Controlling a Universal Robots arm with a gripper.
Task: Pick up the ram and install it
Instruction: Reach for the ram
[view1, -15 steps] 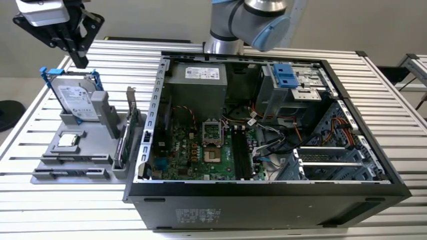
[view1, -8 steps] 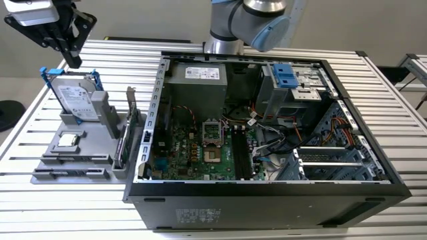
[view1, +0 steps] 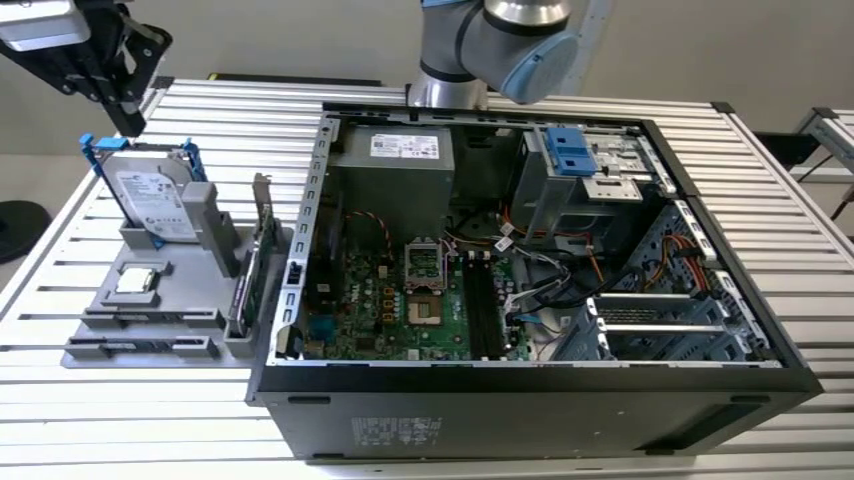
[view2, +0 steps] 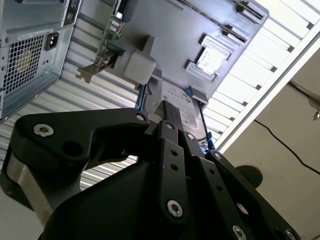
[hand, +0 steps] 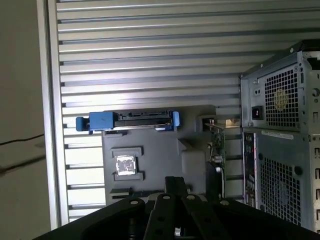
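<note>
over the counter (view1: 147, 425), at the exterior view's left, the claw (view1: 131, 121) hangs above the drive (view1: 151, 200), seemingly pinched shut on nothing. the ram (view1: 140, 347) sits on edge in the grey holder's (view1: 100, 302) slot, likely so its top edge can be gripped.

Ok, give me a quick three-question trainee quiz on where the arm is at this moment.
1. True or false: the claw is inside the computer case.
2. The claw is nearest to: A) the hard drive B) a keyboard C) a monitor.
3. In the exterior view, on which side of the case does the grey parts holder sit?
Key: 1 false; 2 A; 3 the exterior view's left.
</note>
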